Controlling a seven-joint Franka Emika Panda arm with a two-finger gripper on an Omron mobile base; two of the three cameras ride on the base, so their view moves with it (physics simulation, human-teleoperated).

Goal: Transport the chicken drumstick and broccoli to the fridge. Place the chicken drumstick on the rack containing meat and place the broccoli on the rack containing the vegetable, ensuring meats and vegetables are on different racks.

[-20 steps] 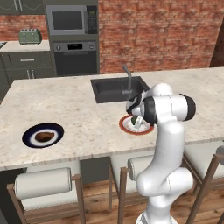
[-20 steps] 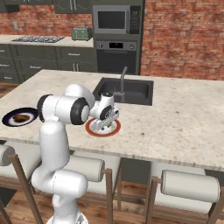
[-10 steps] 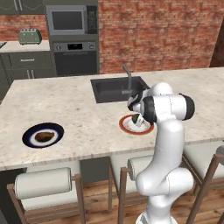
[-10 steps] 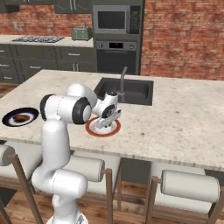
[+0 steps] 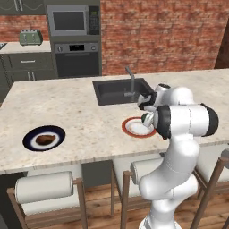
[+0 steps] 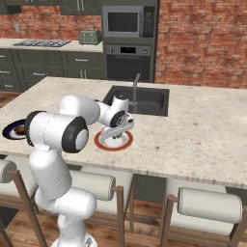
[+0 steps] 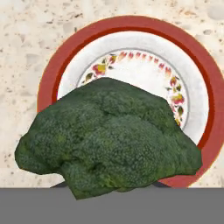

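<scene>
The broccoli (image 7: 109,138), a dark-green bumpy head, sits close up in the hand view and covers my fingertips. It is over the lower part of a white plate with a red rim (image 7: 205,109). My gripper (image 5: 145,117) points down over that plate (image 5: 134,129) on the island counter and is shut on the broccoli (image 5: 144,119). From the right base view, the gripper (image 6: 116,133) hangs just above the same plate (image 6: 126,142). The chicken drumstick (image 5: 44,139) lies on a dark blue plate (image 5: 31,144) at the counter's left, far from the gripper. The fridge is out of view.
A black sink (image 5: 114,91) with a faucet (image 5: 131,79) lies just behind the red plate. Padded stools (image 5: 42,188) stand along the counter's near edge. A built-in oven (image 5: 76,58), microwave (image 5: 71,20) and toaster (image 5: 30,36) line the back wall.
The jaws have closed on the broccoli over the red-rimmed plate. The arm has clearly moved, and the base has stayed put.
</scene>
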